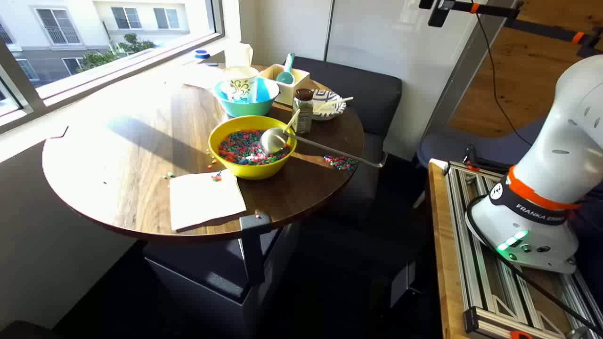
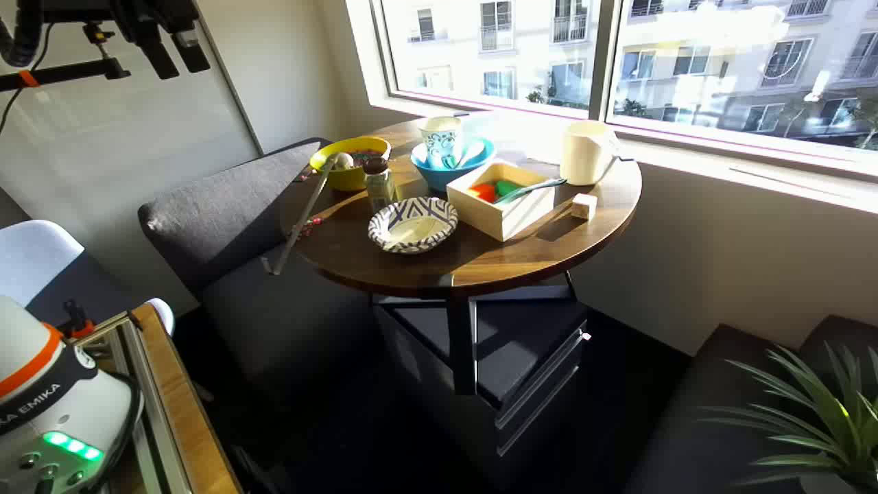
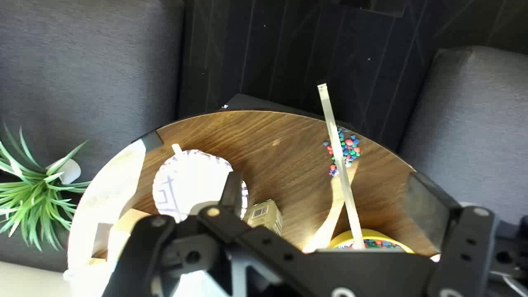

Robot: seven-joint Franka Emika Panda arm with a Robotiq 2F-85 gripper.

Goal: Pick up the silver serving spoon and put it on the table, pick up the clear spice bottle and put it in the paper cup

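The silver serving spoon (image 1: 330, 149) rests with its round bowl end in the yellow bowl of colored beads; its handle sticks out past the table edge. It shows in an exterior view (image 2: 306, 216) and the wrist view (image 3: 338, 152). The clear spice bottle (image 1: 304, 117) has a brown cap and stands upright on the table (image 1: 141, 188); it also shows here (image 2: 379, 189) and in the wrist view (image 3: 264, 215). The paper cup (image 2: 440, 140), pale-rimmed with blue-green pattern, stands in a blue bowl. My gripper (image 3: 326, 181) is open and empty, high above the spoon handle.
The yellow bowl (image 1: 224, 125) holds beads. The blue bowl (image 1: 252, 110) stands beside it. A patterned bowl (image 2: 413, 237) and a wooden box (image 2: 507, 223) with a teal scoop stand near the bottle. A white mug (image 2: 582, 154), a napkin (image 1: 202, 202) and spilled beads (image 1: 341, 163) lie around.
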